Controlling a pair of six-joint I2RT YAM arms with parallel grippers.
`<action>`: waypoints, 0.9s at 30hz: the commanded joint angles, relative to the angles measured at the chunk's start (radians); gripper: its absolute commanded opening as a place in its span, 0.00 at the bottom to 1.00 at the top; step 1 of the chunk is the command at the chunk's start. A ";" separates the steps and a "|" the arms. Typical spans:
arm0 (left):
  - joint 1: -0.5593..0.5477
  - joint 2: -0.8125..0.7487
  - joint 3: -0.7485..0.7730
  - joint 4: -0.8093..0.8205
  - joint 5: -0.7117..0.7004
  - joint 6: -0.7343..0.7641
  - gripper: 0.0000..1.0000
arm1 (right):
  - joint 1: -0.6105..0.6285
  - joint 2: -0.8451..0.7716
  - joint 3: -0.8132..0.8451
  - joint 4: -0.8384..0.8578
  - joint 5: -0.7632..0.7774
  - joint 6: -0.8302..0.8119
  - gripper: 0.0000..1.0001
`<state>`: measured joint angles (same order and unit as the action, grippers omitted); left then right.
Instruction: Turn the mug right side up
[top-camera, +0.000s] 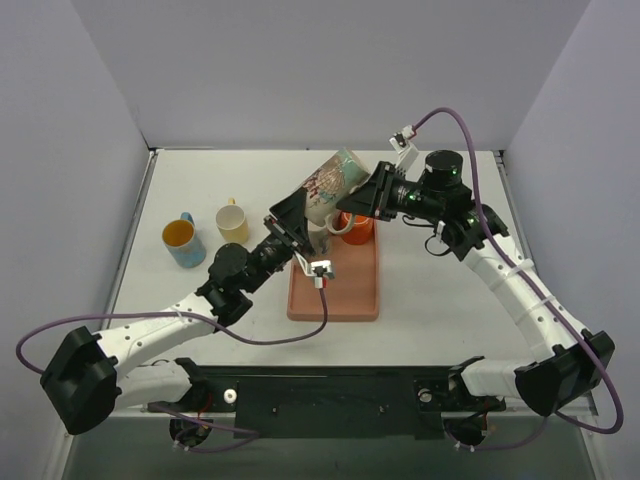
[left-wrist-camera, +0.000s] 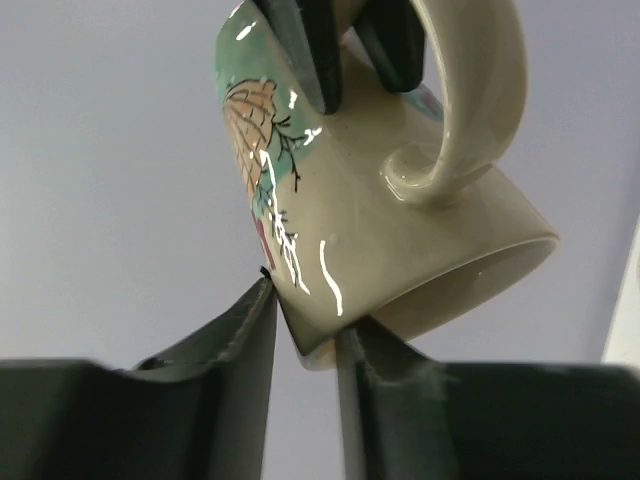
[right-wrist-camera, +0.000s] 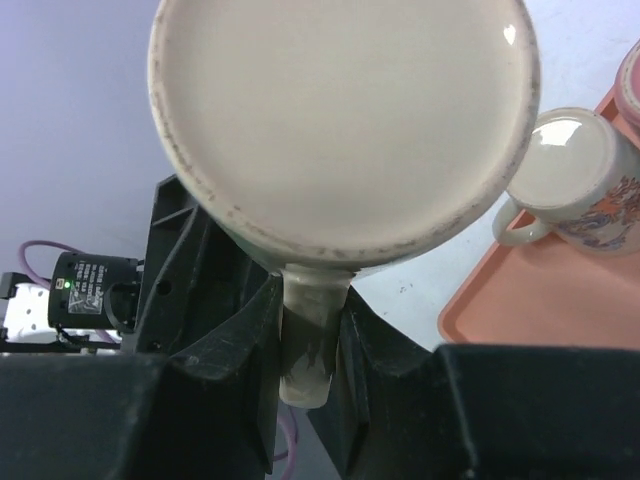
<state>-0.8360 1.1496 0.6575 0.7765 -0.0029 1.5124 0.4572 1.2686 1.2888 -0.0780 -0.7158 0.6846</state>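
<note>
A cream and green flowered mug (top-camera: 335, 185) hangs tilted in the air above the back of the orange tray (top-camera: 335, 290), its mouth toward the lower left. My left gripper (top-camera: 293, 217) is closing on its rim. In the left wrist view (left-wrist-camera: 308, 320), one finger is outside the mug's (left-wrist-camera: 370, 210) wall and one is inside the mouth. My right gripper (top-camera: 366, 196) is shut on the mug's handle. The right wrist view (right-wrist-camera: 312, 300) shows the handle (right-wrist-camera: 312, 345) pinched between the fingers, with the mug's flat base (right-wrist-camera: 340, 120) above it.
An orange mug (top-camera: 356, 226) and a cream flowered mug (top-camera: 320, 238) stand on the tray; the cream one also shows in the right wrist view (right-wrist-camera: 575, 190). A blue mug (top-camera: 184, 241) and a yellow mug (top-camera: 232, 222) stand on the table at the left.
</note>
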 joint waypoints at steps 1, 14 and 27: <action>0.002 0.005 0.063 0.079 0.038 0.026 0.17 | 0.023 -0.009 0.055 0.239 -0.105 0.058 0.00; 0.018 -0.140 0.234 -0.478 -0.097 -0.193 0.00 | -0.032 -0.011 0.089 -0.072 0.032 -0.095 0.85; 0.366 0.044 0.815 -1.901 0.033 -0.645 0.00 | -0.114 -0.044 0.135 -0.230 0.121 -0.218 0.93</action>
<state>-0.5602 1.1049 1.2537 -0.6746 -0.1055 1.0645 0.3416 1.2415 1.3758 -0.2726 -0.6231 0.5270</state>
